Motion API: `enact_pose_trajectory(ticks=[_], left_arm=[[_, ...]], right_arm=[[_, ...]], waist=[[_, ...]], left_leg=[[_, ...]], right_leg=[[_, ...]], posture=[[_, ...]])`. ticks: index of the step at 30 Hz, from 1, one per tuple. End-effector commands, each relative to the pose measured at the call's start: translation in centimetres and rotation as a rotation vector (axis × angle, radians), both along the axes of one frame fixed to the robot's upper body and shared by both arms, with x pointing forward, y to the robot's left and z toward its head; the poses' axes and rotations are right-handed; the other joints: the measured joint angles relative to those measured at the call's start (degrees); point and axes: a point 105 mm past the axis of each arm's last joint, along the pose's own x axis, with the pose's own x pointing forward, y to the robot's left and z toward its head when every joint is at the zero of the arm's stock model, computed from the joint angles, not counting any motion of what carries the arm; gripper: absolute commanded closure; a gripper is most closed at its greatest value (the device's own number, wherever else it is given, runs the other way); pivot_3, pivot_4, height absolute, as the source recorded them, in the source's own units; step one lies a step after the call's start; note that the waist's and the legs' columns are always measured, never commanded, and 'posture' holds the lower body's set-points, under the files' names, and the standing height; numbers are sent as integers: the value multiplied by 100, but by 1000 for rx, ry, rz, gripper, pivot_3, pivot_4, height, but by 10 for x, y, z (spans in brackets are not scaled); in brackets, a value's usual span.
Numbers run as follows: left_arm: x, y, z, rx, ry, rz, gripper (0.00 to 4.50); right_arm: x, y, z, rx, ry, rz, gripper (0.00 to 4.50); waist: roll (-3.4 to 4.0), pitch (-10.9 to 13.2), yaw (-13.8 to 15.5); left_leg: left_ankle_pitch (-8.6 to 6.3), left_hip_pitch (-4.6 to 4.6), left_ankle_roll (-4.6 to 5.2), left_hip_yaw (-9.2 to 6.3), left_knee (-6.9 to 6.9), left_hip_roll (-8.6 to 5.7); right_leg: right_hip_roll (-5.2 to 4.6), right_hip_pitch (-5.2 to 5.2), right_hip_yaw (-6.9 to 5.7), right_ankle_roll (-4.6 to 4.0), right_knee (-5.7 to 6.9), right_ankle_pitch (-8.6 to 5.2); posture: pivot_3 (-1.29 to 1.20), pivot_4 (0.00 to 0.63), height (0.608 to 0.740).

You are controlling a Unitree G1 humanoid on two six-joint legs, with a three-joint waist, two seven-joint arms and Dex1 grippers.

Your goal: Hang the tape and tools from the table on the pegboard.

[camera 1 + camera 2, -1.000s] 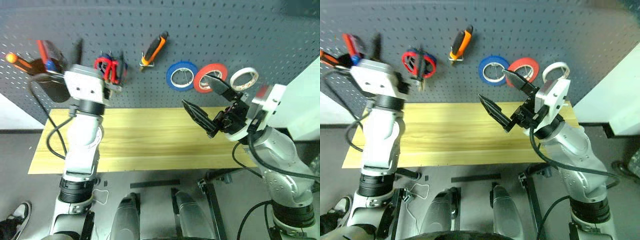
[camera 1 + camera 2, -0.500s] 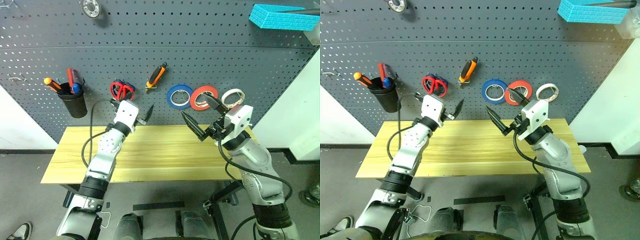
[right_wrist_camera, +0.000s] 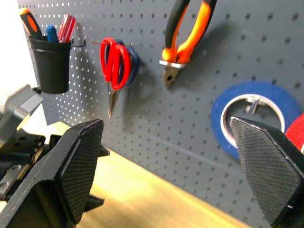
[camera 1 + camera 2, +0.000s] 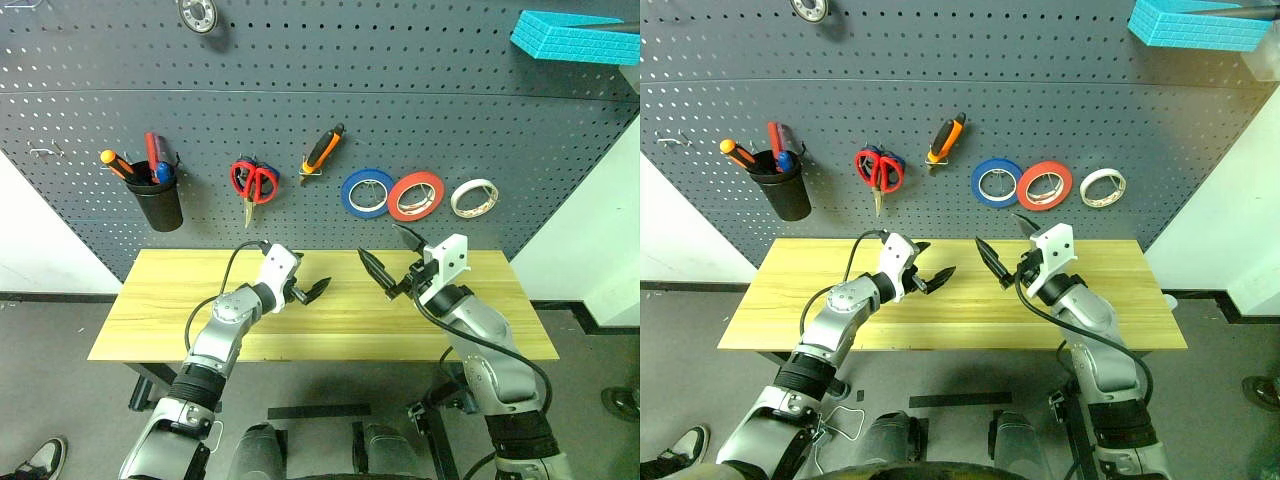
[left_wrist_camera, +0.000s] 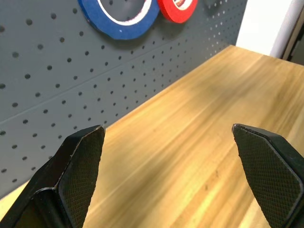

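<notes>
Hanging over the table (image 4: 150, 330), both arms reach out in front of the robot. The left gripper (image 4: 308, 292) is low over the wood, and its two black fingers are spread wide with nothing between them. The right gripper (image 4: 392, 258) is a little higher and close beside it, and its fingers are wide apart too, holding nothing. The two grippers point toward each other but do not touch.

Behind the table stands the pegboard (image 4: 300, 120), and the things hang on it in a row. At the far left a black cup (image 4: 160, 205) hangs on the board. It holds an orange-handled tool and some red and blue ones; one of the red ones may be the screwdriver (image 4: 151, 152), but it is too small to be sure. Next come the red scissors (image 4: 254, 183), pointing down, with something blue just behind them. Beside them the pliers (image 4: 323, 152) hang tilted, orange and black handles up. Then comes the blue roll (image 4: 367, 192), touching the red roll (image 4: 416, 196). The tape (image 4: 472, 198) hangs just past the red roll, at the right end of the row.

High on the right sits a blue block (image 4: 575, 38). A round metal thing (image 4: 199, 13) is at the top of the board.
</notes>
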Motion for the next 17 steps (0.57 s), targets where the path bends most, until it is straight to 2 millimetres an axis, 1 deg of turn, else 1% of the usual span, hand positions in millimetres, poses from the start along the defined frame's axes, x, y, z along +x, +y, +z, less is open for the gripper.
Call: enact_pose_trajectory(ticks=[1,6,11,14,17], left_arm=[[3,0,5,-9,-16,10,32],[3,-4,3,8,-10,-7,32],[0,-5,-3,43,12,-44,32],[1,2,-9,92,26,-48,32],[8,10,-9,115,29,-24,32]], right_arm=[[-1,6,2,1,-17,21,0],[4,13,0,2,-18,27,0],[6,24,3,13,-36,47,0],[6,28,3,17,-35,50,0],[5,30,1,16,-31,52,0]], waist=[[2,-4,-1],[10,-14,3],[13,-19,20],[15,-21,18],[15,-22,17]], left_leg=[[0,0,0,-1,1,0],[0,-1,1,-4,-6,0],[0,-1,1,-4,-8,0],[0,-1,1,-4,-8,0],[0,-1,1,-5,-7,0]], right_leg=[[0,0,0,0,0,0],[4,-4,1,4,1,0],[6,-5,1,19,1,8],[6,-5,1,18,1,8],[5,-5,1,18,1,7]], posture=[[57,0,721],[62,0,721],[57,0,721],[54,0,721],[53,0,721]])
